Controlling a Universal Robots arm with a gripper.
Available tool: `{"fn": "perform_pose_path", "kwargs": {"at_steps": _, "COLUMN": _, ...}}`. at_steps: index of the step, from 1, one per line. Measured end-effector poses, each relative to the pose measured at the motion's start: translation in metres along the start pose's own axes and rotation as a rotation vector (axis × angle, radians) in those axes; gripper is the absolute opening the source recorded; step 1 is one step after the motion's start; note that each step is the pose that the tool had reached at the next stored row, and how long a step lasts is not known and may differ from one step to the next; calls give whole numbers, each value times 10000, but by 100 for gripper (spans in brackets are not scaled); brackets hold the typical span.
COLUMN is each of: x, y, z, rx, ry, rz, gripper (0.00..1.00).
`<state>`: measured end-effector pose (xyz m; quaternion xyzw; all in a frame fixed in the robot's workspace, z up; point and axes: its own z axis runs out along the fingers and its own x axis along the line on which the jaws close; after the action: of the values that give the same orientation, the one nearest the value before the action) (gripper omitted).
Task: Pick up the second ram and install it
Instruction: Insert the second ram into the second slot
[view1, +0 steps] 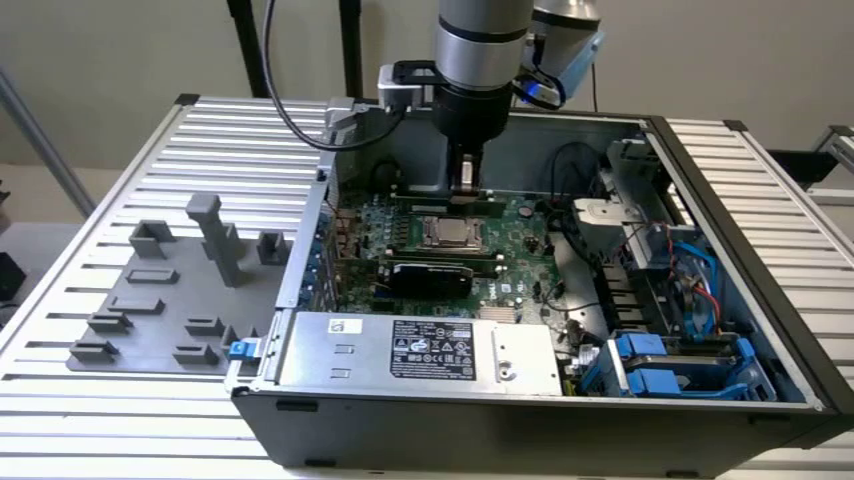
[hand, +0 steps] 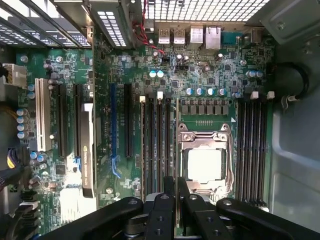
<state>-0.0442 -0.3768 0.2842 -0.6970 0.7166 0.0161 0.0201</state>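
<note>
Found a ribbed, pale metal tabletop (view1: 134, 420) nearest, carrying an open computer case (view1: 534, 430) laid on its side. Noted, just inside the case's near wall, a silver power supply (view1: 414, 350) with a black label, and blue drive caddies (view1: 667, 365) toward the exterior view's right. Saw grey holder blocks (view1: 160, 290) standing on the tabletop beside the case, toward the exterior view's left.

Found further in a green motherboard (view1: 514, 285) with the CPU socket (view1: 451, 233) near its middle. Made out the second ram (view1: 441, 205) just beyond the socket, a thin green strip lying along the black memory slots (hand: 155, 145), directly under the end effector (view1: 467, 185).

Judged the end effector clenched on the second ram: in the wrist view saw its black fingers (hand: 165, 210) drawn close together with a thin sliver between them, beside the socket (hand: 202, 162).

Noted the arm (view1: 478, 40) coming straight down from above, a black cable (view1: 274, 70) looping beside it, and a plain pale wall (view1: 107, 50) behind.
</note>
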Motion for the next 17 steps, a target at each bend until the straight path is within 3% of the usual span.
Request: {"fn": "perform_pose_path", "kwargs": {"at_steps": 17, "x": 16, "y": 4, "z": 308, "rx": 0, "ry": 1, "rz": -1, "gripper": 0}}
